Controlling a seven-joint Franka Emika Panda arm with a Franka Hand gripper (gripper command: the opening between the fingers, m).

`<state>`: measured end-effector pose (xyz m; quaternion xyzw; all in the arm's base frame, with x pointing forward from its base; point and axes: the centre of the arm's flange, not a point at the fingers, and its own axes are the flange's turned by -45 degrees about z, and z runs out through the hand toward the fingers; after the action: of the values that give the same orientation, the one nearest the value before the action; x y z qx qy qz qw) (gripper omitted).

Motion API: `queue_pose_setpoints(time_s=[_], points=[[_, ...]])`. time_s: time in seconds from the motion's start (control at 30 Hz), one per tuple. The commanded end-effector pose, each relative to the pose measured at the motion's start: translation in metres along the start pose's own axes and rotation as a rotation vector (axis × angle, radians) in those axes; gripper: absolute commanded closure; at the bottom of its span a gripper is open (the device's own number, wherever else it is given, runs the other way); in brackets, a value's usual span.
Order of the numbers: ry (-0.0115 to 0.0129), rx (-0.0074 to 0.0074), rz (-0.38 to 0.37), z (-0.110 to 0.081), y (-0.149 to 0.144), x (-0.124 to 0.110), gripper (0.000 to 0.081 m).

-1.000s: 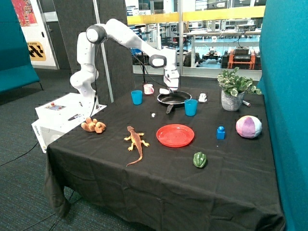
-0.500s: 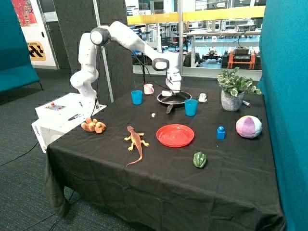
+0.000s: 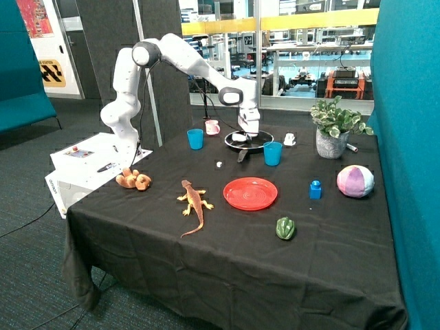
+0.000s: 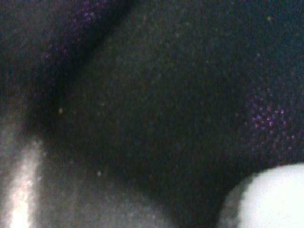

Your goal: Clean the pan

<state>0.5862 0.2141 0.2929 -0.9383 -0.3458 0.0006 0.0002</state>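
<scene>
Black-clothed table [image 3: 227, 275] in lab. Pan [image 3: 259, 144] at far edge, between blue cups [image 3: 195, 139], beyond red plate [image 3: 250, 193]. Gripper [image 3: 250, 135] low inside pan, white object by it — jaw state cannot tell. Step likely wiping in progress. Next: sweep across pan floor, light steady pressure, avoid shoving pan.

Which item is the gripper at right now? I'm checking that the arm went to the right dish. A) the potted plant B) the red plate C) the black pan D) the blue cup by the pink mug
C: in the outside view the gripper hangs straight down into the black pan at the back of the table, well away from the red plate.
</scene>
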Motion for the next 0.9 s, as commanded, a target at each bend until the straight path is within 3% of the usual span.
queue_pose_setpoints(time_s=[0.0,0.57,0.8,0.87], points=[[0.001,-0.0007,0.004,0.009,0.002,0.005,0.0808],[0.001,-0.0006,0.061,-0.001,0.043,0.018,0.0808],[0.001,-0.0006,0.084,-0.004,0.061,0.008,0.0808],[0.001,-0.0006,0.099,-0.004,0.07,-0.004,0.0808]])
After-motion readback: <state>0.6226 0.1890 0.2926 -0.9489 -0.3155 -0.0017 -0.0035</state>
